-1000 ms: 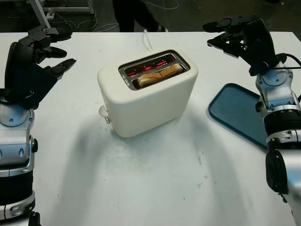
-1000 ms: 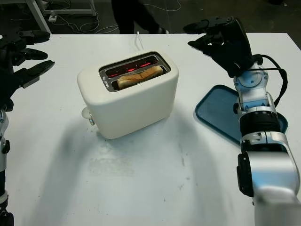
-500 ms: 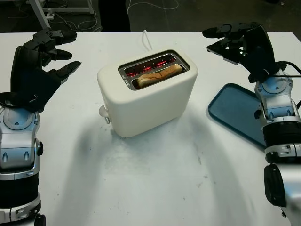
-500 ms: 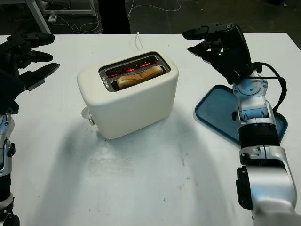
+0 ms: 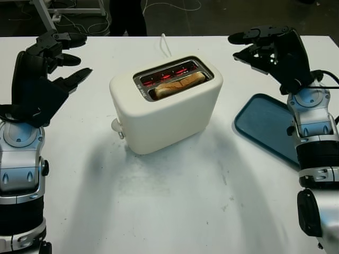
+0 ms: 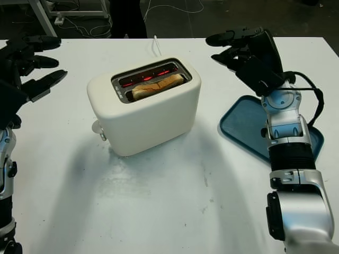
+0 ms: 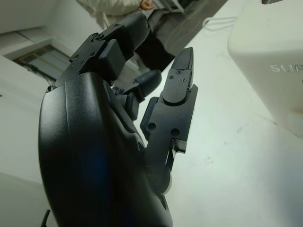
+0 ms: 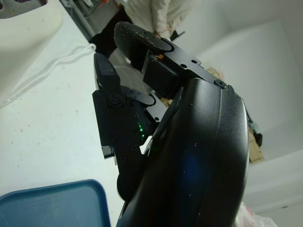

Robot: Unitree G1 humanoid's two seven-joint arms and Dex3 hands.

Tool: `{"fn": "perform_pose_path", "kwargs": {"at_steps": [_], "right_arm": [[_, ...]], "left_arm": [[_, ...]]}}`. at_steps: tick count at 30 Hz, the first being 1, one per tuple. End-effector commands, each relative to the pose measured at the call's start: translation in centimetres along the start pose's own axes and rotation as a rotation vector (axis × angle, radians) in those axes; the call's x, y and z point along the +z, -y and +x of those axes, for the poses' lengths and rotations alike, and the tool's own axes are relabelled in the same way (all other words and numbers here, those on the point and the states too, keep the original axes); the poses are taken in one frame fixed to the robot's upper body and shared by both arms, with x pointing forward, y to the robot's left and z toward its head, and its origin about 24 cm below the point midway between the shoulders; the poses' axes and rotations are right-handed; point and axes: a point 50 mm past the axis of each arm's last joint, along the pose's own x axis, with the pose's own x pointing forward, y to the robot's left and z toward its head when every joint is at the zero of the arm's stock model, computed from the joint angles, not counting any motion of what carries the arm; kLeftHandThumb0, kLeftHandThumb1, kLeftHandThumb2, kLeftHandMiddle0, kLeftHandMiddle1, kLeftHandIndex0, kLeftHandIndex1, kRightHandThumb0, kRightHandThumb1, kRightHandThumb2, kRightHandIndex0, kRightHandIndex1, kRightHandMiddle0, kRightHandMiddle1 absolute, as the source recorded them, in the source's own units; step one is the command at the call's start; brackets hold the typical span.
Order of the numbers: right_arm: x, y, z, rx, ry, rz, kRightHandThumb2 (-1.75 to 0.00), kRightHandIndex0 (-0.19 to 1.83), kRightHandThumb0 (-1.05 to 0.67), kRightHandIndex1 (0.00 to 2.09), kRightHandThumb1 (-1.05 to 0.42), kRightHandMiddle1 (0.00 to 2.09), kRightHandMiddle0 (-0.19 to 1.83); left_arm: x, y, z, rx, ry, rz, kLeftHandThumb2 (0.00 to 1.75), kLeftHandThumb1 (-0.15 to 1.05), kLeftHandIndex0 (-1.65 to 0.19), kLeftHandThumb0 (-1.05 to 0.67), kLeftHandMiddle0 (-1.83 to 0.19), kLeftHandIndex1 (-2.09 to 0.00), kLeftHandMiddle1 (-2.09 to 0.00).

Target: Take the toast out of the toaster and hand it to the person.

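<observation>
A cream toaster (image 5: pixel 167 106) stands in the middle of the white table, its slots glowing red inside. One slice of toast (image 5: pixel 177 84) sits low in the nearer slot. My left hand (image 5: pixel 55 58) is raised open to the left of the toaster, well apart from it. My right hand (image 5: pixel 259 45) is raised open to the toaster's right, above the table and holding nothing. A person (image 8: pixel 161 14) in a light top and dark trousers stands beyond the table's far edge.
A blue tray (image 5: pixel 267 127) lies flat at the right, beside my right forearm. The toaster's white cord (image 5: pixel 165 45) runs off toward the far edge. A metal frame and cables (image 5: pixel 69 13) lie on the dark floor behind the table.
Both hands have drifted slightly: the left moved a little toward the toaster. The person's legs behind the table shifted to the left. The toaster and toast have not moved.
</observation>
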Motion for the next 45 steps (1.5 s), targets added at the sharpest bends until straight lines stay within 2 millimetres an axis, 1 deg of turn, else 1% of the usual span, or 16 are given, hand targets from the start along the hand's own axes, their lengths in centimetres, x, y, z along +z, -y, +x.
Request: {"fn": "perform_pose_path", "kwargs": {"at_steps": [1, 5, 12, 24, 30, 33, 36, 40, 45], "right_arm": [[-0.12, -0.1, -0.17, -0.006, -0.009, 0.005, -0.03, 0.85, -0.16, 0.76, -0.92, 0.02, 1.07], [-0.12, -0.13, -0.11, -0.005, -0.014, 0.009, -0.03, 0.85, -0.16, 0.77, -0.92, 0.01, 1.07], [-0.02, -0.12, -0.09, -0.003, -0.014, 0.014, -0.02, 0.84, -0.16, 0.8, -0.92, 0.02, 1.07], [0.09, -0.08, -0.03, -0.008, -0.014, 0.02, -0.01, 0.84, -0.16, 0.81, -0.92, 0.02, 1.08], [0.15, -0.07, -0.03, -0.01, -0.017, 0.027, -0.01, 0.83, -0.17, 0.82, -0.92, 0.02, 1.08], [0.14, -0.02, -0.01, -0.009, -0.012, 0.022, 0.0, 0.83, -0.16, 0.83, -0.92, 0.02, 1.08], [0.24, 0.01, 0.03, -0.011, -0.016, 0.007, 0.0, 0.83, -0.19, 0.83, -0.91, 0.02, 1.08], [0.37, -0.03, 0.06, -0.005, 0.005, 0.016, 0.0, 0.83, -0.15, 0.83, -0.92, 0.02, 1.09], [0.39, -0.09, 0.13, -0.003, 0.006, 0.025, 0.0, 0.83, -0.17, 0.83, -0.92, 0.01, 1.09]], "left_arm": [[-0.09, -0.12, -0.29, -0.003, -0.018, 0.013, 0.15, 0.92, -0.44, -0.16, -0.31, -0.63, -1.09], [-0.11, -0.11, -0.45, 0.0, -0.027, 0.014, 0.16, 0.92, -0.44, -0.19, -0.32, -0.64, -1.09], [-0.06, -0.15, -0.52, -0.005, -0.025, 0.027, 0.16, 0.92, -0.44, -0.17, -0.32, -0.65, -1.08], [0.13, -0.18, -0.44, 0.008, -0.034, 0.02, 0.15, 0.92, -0.44, -0.18, -0.33, -0.64, -1.05], [0.16, -0.15, -0.39, 0.005, -0.043, 0.015, 0.17, 0.92, -0.45, -0.16, -0.35, -0.65, -1.05], [0.23, -0.11, -0.36, 0.008, -0.046, 0.021, 0.16, 0.92, -0.45, -0.17, -0.36, -0.65, -1.05], [0.41, -0.1, -0.29, 0.007, -0.042, 0.025, 0.15, 0.92, -0.46, -0.2, -0.38, -0.65, -1.06], [0.59, -0.06, -0.23, 0.003, -0.035, 0.017, 0.14, 0.92, -0.47, -0.19, -0.39, -0.66, -1.07], [0.68, 0.01, -0.22, 0.005, -0.04, 0.009, 0.14, 0.92, -0.46, -0.2, -0.39, -0.67, -1.09]]}}
